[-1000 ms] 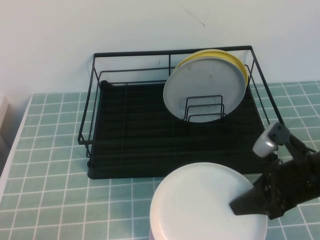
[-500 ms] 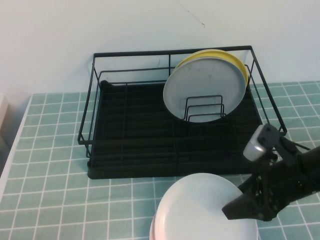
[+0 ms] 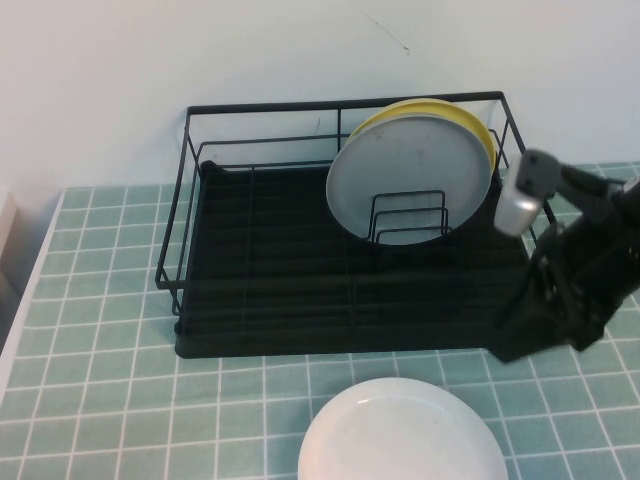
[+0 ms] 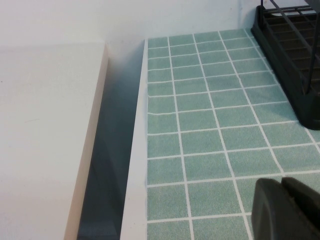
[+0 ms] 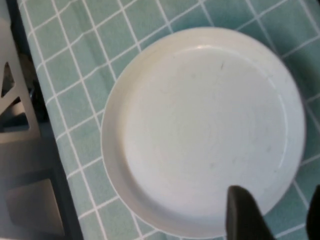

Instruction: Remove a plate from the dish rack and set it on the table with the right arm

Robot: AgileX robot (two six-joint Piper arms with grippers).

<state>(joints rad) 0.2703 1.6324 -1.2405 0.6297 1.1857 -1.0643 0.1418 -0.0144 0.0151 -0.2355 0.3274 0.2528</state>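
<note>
Now the plate [image 3: 402,432] lies flat on the table [image 3: 100,400]; the right gripper [image 5: 272,212] hangs released above it (left gripper [image 4: 287,210]: cannot tell).

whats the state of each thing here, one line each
white plate: flat on the tiled table, in front of the rack, free of any gripper
grey plate: upright in the dish rack
yellow plate: upright behind the grey one
right gripper: open, above the white plate's edge
left gripper: over bare tiles

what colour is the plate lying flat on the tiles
Glossy cream-white plate, clearest in the right wrist view, with the right tool open above it.
</note>
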